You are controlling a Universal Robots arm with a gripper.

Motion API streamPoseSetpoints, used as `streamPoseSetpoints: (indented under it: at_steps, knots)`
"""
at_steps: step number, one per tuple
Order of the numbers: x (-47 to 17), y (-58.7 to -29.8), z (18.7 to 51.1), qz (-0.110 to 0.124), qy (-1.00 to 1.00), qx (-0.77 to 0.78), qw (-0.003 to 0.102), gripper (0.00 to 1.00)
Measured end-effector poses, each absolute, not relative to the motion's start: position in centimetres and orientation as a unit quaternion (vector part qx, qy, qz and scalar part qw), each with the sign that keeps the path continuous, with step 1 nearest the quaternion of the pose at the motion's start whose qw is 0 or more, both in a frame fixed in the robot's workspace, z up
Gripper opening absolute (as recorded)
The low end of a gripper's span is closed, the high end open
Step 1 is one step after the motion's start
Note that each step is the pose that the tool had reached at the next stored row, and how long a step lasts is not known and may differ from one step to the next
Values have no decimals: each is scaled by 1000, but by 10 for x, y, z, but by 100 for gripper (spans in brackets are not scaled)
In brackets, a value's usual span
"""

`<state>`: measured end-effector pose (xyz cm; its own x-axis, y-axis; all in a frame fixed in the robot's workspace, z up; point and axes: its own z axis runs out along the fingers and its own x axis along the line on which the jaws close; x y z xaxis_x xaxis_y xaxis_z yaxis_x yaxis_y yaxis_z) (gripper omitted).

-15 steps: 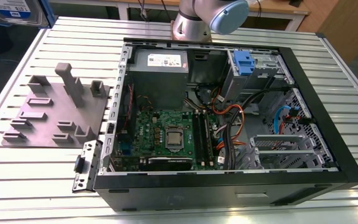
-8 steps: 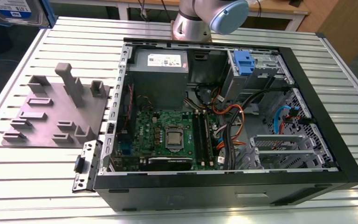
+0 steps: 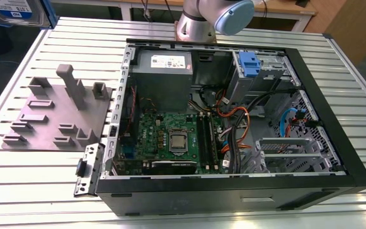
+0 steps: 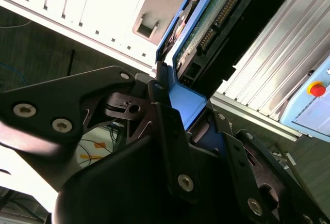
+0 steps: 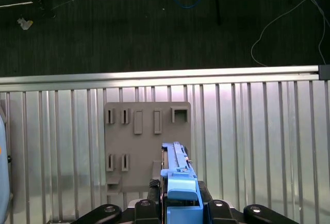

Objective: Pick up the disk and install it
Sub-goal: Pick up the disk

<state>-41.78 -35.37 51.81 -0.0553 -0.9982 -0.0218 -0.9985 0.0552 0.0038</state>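
The disk (image 3: 17, 12) hangs in the air at the far corner on the exterior view's left, its white-and-blue label and blue rail showing. In the second wrist view my gripper (image 4: 191, 113) is shut on the blue rail at the disk's (image 4: 221, 12) end, and the drive's green circuit board and connector face the camera. The first wrist view looks down the disk (image 5: 177, 175) edge-on, clamped between the black fingers (image 5: 147, 206), above a grey fixture plate (image 5: 147, 146).
An open black computer case (image 3: 335, 119) lies on the slatted aluminium table (image 3: 30, 191), with a grey power supply (image 3: 164, 62), a motherboard (image 3: 177, 140) and a drive cage with a blue latch (image 3: 249, 64). The grey fixture plate (image 3: 53, 119) sits beside the case. The arm's base (image 3: 199, 24) stands behind it.
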Motion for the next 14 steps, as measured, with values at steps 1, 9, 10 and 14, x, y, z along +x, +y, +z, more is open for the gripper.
streamPoseSetpoints:
  at_steps: [1,9,10,14]
  knots:
    - [-418,-354,518,9,726,-687,7,36]
    - [-418,-354,518,9,726,-687,7,36]
    - [-418,-354,518,9,726,-687,7,36]
    - [-417,-354,518,9,726,-687,7,36]
